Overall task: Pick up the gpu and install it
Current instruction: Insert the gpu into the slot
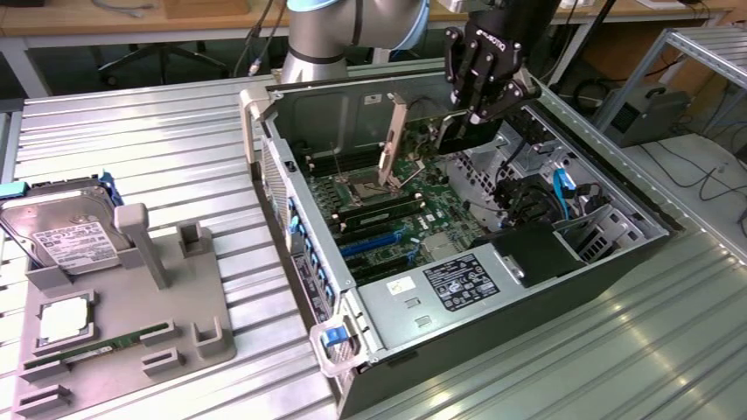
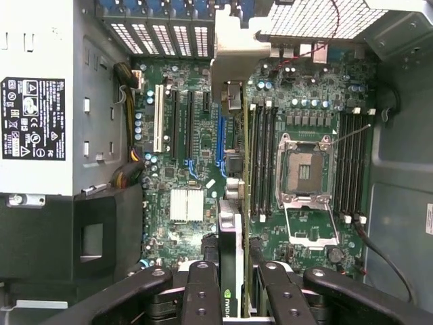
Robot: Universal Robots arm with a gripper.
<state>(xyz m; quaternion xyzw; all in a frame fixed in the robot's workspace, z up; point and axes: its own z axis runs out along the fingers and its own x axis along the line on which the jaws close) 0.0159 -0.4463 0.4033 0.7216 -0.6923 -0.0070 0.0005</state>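
Right: open computer case (image 1: 327,109) sits mid-frame in the exterior view, motherboard (image 2: 196,169) exposed. The gpu (image 2: 229,237) hangs edge-on over it, upper centre, gripper (image 2: 235,277) fingers (image 2: 203,291) clamped on it. Probably light, stiff, fragile; best held by the edges, not the fan.

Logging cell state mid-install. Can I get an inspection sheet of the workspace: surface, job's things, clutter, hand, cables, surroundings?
Surface: ribbed metal table, with an open case lying on it.
Job's things: gpu held on edge over the motherboard; it looks unseated.
Clutter: grey fixture on the exterior view's left, holding a hard drive, a memory stick and a chip.
Hand: hand shut on the gpu.
Cables: blue and black leads inside the case; loose cables on the floor at the exterior view's right.
Surroundings: desks behind; metal frame at the exterior view's right.
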